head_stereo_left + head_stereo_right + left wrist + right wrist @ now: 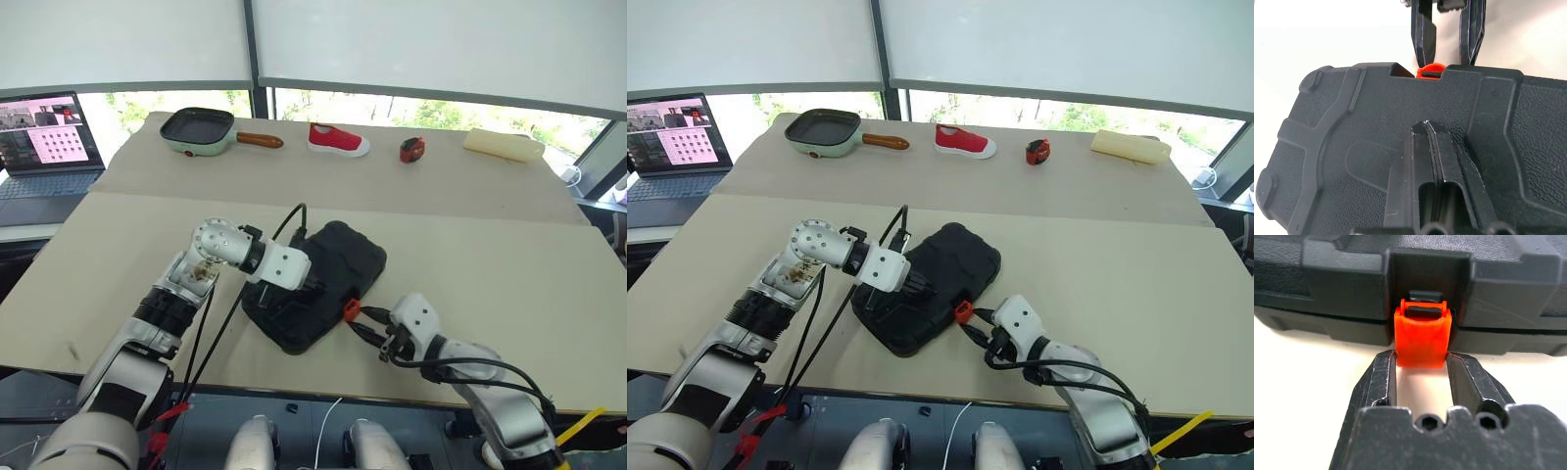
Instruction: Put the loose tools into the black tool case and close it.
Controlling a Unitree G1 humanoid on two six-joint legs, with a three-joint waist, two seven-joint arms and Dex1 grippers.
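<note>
While the right gripper (1421, 363) sits at the near edge of the table with its two fingers pinching the small orange latch (1421, 335) from either side, the main risk is right there: the fingertips hold only the lower end of the tab, so a pull or push that is slightly off line could let them slide off, leaving the latch unhooked. Squeezing rather than pressing the tab home could also flex it without engaging the catch. Just beyond, the black tool case (318, 284) lies shut on the table, lid down on its base, and no loose tools are visible outside it, so I judge latching to be the step in hand. On the lid rests the left gripper (1429, 128), fingers pressed together, apparently holding the case down; if that pressure eased or sat off centre, the case might skid or twist away from the right gripper's push. Farther off, the green-rimmed pan (197, 129), red shoe (337, 140) and tape measure (411, 149) stand well apart and pose no hazard.
</note>
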